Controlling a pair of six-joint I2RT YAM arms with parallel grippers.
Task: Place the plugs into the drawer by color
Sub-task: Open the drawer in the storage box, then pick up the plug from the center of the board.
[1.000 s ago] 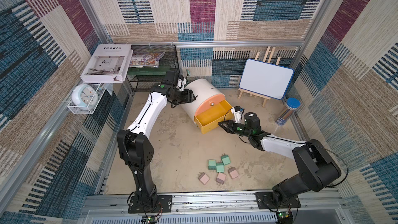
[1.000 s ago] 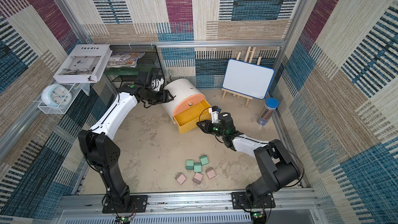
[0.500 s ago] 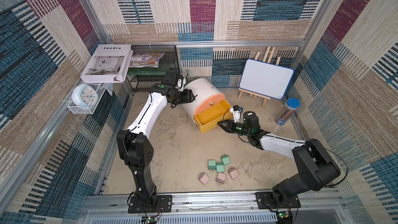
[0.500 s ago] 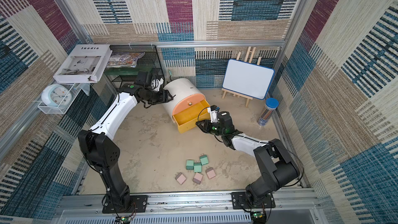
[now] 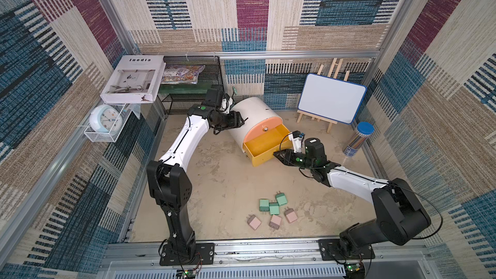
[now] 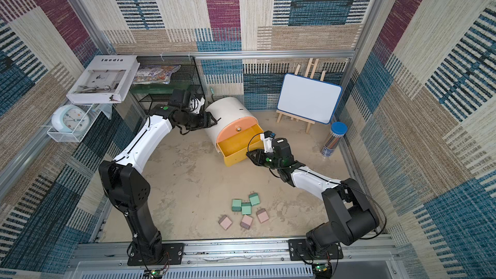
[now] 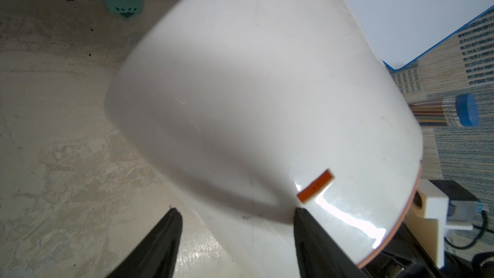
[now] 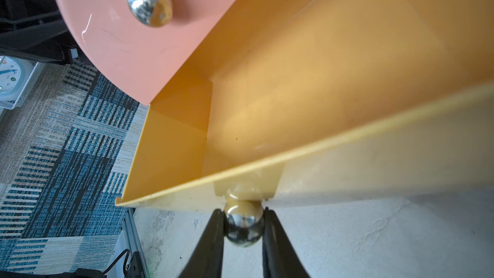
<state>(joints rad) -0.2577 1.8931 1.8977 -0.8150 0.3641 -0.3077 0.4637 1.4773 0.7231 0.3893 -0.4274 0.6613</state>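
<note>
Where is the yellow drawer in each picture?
Top view: the yellow drawer is in the middle, pulled out of the white cabinet.
Top view: middle again.
Left wrist: not in it; the cabinet hides it.
Right wrist: close up, filling most of the picture.
Shared landmark: the peach drawer front above it.

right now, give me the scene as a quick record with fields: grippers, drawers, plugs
cabinet: white barrel body on the floor
left gripper: open, one finger against the cabinet's white shell
right gripper: shut on the yellow drawer's knob
yellow drawer: pulled out, no plug visible inside
peach drawer: closed
green plugs: three, clustered on the floor
pink plugs: three, on the floor beside the green ones, nearer the arm bases
other plugs: none in view
</note>
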